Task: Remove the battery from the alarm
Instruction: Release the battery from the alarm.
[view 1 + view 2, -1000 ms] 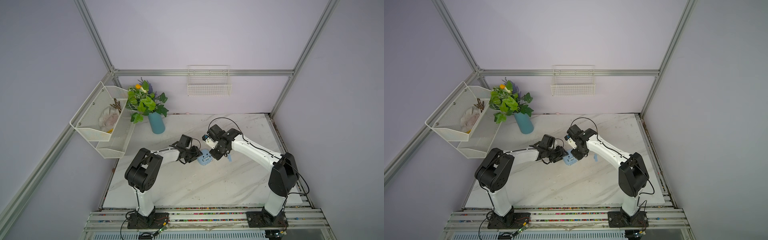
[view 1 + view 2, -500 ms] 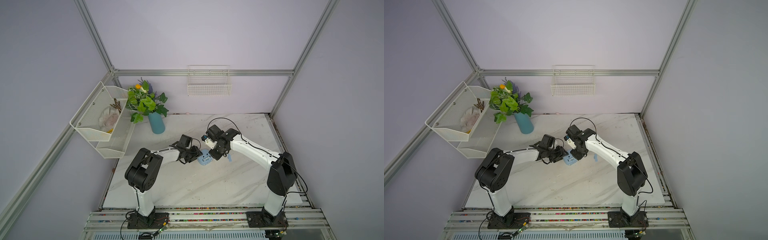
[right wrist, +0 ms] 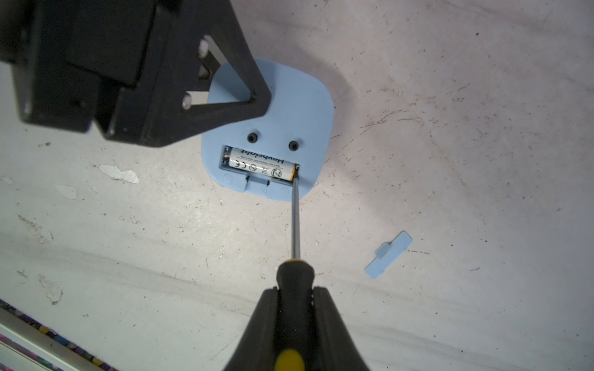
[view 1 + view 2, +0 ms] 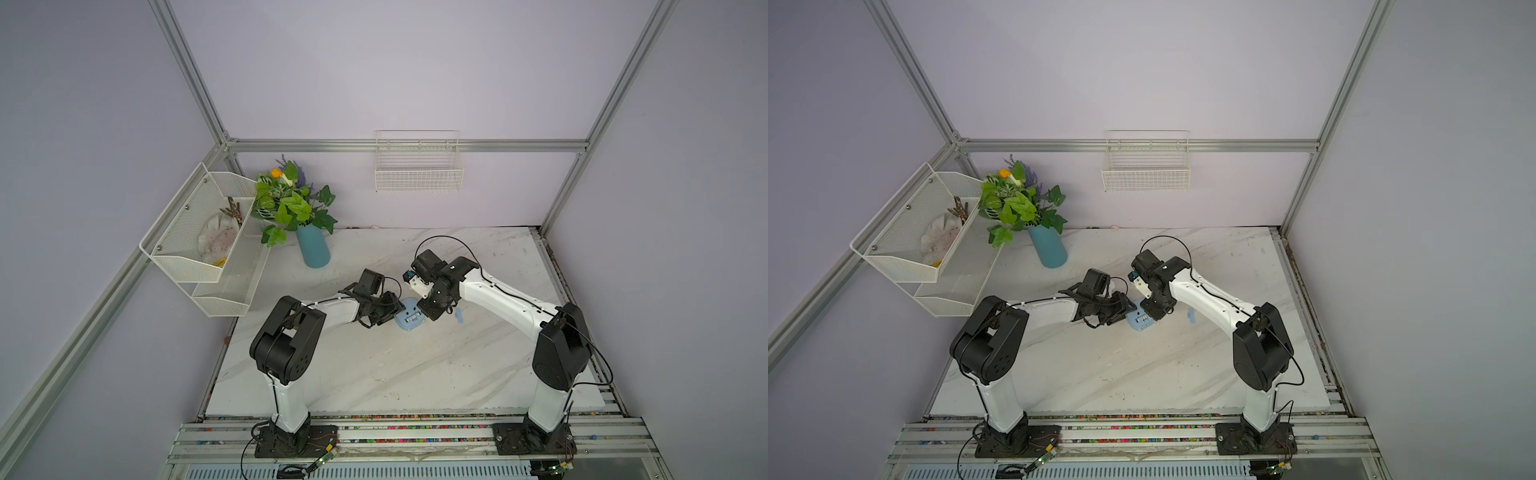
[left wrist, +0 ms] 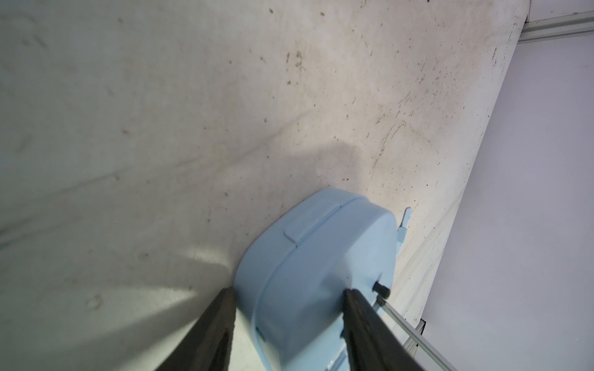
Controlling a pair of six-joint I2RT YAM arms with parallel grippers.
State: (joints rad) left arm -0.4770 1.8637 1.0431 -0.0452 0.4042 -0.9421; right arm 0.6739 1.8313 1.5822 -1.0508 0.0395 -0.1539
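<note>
The light-blue alarm (image 3: 289,96) lies face down on the marble table, its back up and its compartment uncovered. In the compartment lies the white battery (image 3: 260,163). My left gripper (image 5: 289,292) is part open at the alarm (image 5: 321,263), one finger over its back and one beside its edge. My right gripper (image 3: 295,290) is shut on the black handle of a screwdriver (image 3: 295,221). The screwdriver's metal tip touches the end of the battery with the orange band. In both top views the two grippers (image 4: 390,309) (image 4: 430,311) meet over the alarm (image 4: 409,320) (image 4: 1140,322) at mid-table.
The loose blue battery cover (image 3: 389,255) (image 4: 459,316) lies on the table just right of the alarm. A teal vase with a plant (image 4: 313,249) stands at the back left, beside a white mesh rack (image 4: 199,232). A wire basket (image 4: 417,170) hangs on the back wall.
</note>
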